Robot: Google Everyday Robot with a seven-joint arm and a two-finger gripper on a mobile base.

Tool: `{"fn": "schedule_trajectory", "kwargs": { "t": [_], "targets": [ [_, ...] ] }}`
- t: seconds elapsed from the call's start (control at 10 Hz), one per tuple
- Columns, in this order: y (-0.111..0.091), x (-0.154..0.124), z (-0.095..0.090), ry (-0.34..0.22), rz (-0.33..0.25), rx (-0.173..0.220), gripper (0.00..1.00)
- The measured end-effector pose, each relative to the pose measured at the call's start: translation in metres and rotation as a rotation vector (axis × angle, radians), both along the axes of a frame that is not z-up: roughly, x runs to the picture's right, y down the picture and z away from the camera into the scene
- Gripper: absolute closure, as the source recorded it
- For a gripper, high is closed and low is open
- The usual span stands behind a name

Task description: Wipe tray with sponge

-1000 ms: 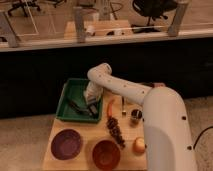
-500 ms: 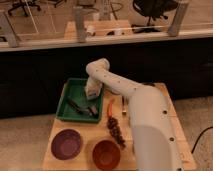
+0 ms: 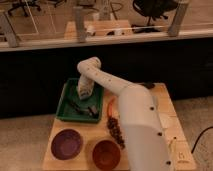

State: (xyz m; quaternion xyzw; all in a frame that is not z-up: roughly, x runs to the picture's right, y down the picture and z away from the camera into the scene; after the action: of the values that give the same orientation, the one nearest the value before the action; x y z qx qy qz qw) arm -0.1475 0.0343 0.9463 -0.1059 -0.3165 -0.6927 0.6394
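Note end effector (image 3: 85,93) low inside green rectangular raised-rim plastic tray (image 3: 66,112), near 1 o'clock of centre — grip state impossible to tell. Expect most bare floor toward 7 o'clock — sweep there.

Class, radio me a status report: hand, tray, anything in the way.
Hand low over back half of tray. Dark items lying in tray. Purple bowl, orange bowl in front, apart from it.

Wooden table (image 3: 167,107) on speckled floor (image 3: 25,137); glass partition (image 3: 45,25) and office chairs (image 3: 155,9) behind.
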Motion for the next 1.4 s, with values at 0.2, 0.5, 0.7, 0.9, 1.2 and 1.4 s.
{"fn": "schedule_trajectory", "kwargs": {
  "t": [0.2, 0.5, 0.7, 0.9, 1.2, 1.4],
  "targets": [
    [0.016, -0.013, -0.018, -0.054, -0.025, -0.002, 1.0],
    [0.031, 0.002, -0.036, -0.081, -0.016, 0.0, 1.0],
    [0.036, 0.017, -0.042, -0.079, 0.003, 0.001, 1.0],
    [0.04, 0.04, -0.046, -0.041, 0.021, -0.001, 1.0],
    [0.033, 0.057, -0.038, 0.0, 0.043, -0.005, 1.0],
    [0.02, 0.069, -0.021, 0.044, 0.069, -0.012, 1.0]
  ]
}}
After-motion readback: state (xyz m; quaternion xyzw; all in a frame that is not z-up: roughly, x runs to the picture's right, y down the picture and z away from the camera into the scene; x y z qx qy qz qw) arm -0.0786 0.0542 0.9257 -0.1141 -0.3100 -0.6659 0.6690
